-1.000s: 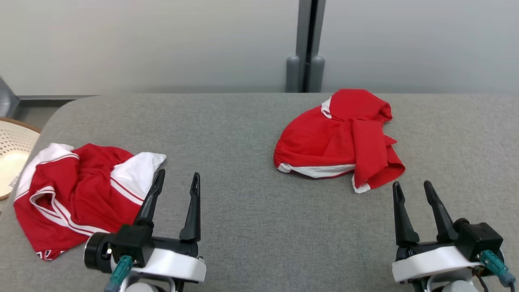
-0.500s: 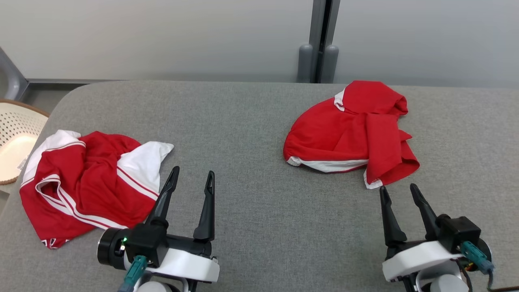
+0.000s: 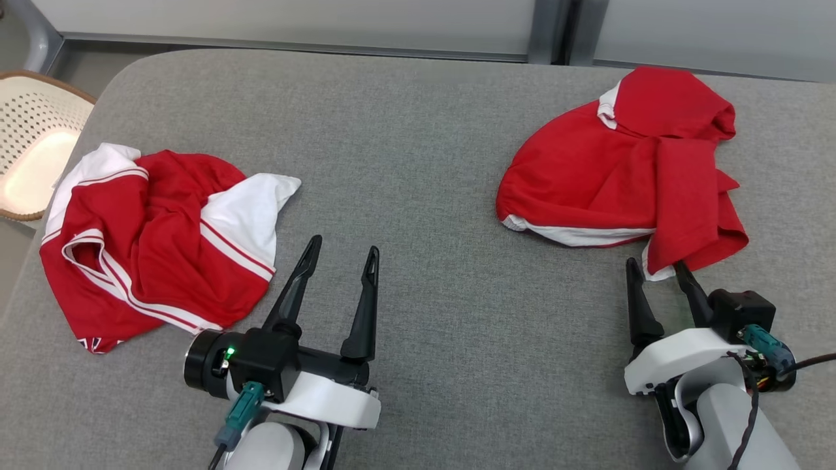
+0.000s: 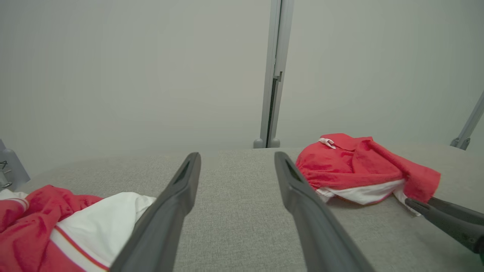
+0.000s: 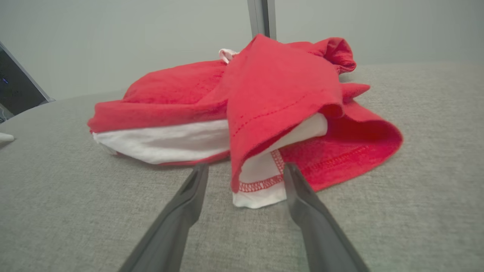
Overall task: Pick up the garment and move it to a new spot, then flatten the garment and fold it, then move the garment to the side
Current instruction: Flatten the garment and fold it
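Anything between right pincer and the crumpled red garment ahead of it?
Nothing: in the right wrist view the crumpled red, white-hemmed garment has its hem corner between the fingers of the open right pincer, bare grey fabric tabletop beneath.

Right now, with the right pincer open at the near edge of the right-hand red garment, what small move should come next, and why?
Probably ease the right pincer slightly forward and close it on the white hemmed corner of the red garment. Its jaws stand open with that corner between the tips, not yet gripped, and the garment lies crumpled on the grey surface.
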### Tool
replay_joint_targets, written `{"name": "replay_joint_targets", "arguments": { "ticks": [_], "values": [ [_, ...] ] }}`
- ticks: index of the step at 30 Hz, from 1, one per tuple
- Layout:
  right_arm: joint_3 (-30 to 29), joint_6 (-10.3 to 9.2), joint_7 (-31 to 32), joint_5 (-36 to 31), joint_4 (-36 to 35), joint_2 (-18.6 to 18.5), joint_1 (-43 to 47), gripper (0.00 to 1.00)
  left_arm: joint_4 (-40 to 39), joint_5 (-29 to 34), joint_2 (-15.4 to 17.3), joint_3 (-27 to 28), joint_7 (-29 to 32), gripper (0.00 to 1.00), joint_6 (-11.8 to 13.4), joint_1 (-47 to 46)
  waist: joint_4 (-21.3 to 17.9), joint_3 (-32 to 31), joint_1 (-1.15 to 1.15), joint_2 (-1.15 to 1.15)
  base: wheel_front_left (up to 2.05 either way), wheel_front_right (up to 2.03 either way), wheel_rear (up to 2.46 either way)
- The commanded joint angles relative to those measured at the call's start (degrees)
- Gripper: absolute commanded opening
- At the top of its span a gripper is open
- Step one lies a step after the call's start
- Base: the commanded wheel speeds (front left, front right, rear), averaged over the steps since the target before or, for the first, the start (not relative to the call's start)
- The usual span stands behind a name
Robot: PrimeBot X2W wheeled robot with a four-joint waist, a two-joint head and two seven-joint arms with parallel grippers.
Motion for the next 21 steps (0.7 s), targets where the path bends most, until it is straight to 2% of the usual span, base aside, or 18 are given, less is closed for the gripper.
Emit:
{"name": "replay_joint_targets", "arguments": {
  "ticks": [1, 4, 5, 6, 10, 17, 18, 21],
  "values": [
    [0.0, 0.0, -0.6, -0.5, 1.1, -0.1, -1.0, 1.0, 0.4, -0.3, 0.2, -0.2, -0.1, 1.0, 0.4, -0.9, 0.8, 0.9, 0.0, 0.0, 0.0, 0.0, 0.0],
    [0.6, 0.0, -0.7, -0.7, 3.0, -0.1, -2.1, 1.0, 1.1, -0.6, 0.2, -0.6, -0.1, 1.0, 0.6, -1.8, 1.0, 1.2, 0.0, 0.0, 0.0, 0.0, 0.0],
    [0.8, 0.0, -0.8, -0.7, 3.6, -0.1, -2.3, 0.44, 1.3, -0.6, 0.2, -0.7, -0.1, 1.0, 0.7, -1.9, 0.9, 1.2, 0.0, 0.0, 0.0, 0.0, 0.0],
    [0.9, 0.0, -0.9, -0.6, 4.1, -0.1, -2.5, 0.0, 1.4, -0.6, 0.2, -0.8, -0.1, 1.0, 0.7, -1.9, 0.8, 1.2, 0.0, 0.0, 0.0, 0.0, 0.0],
    [1.9, 0.0, -1.0, 0.2, 4.6, -0.2, -2.8, 0.0, 2.1, -0.1, 0.2, -1.3, -0.1, 1.0, 0.7, -2.0, -0.3, 0.4, 0.0, 0.0, 0.0, 0.0, 0.0],
    [1.6, 0.0, -1.0, 1.7, -0.5, -0.4, 0.3, 0.0, 3.0, 0.6, 0.2, -1.4, -0.1, 1.0, 0.3, -1.7, -4.6, -1.5, 0.0, 0.0, 0.0, 0.0, 0.0],
    [2.1, 0.0, -1.0, 2.3, -2.4, -0.7, 1.4, 0.0, 3.6, 0.9, 0.2, -1.2, -0.1, 1.0, -0.1, -1.8, -6.7, -1.9, 0.0, 0.0, 0.0, 0.0, 0.0],
    [2.9, 0.0, -1.0, 3.4, -4.3, -1.1, 2.4, 0.0, 4.4, 1.0, 0.2, -1.1, -0.1, 1.0, -0.5, -2.4, -8.9, -1.9, 0.0, 0.0, 0.0, 0.0, 0.0]
  ]
}}
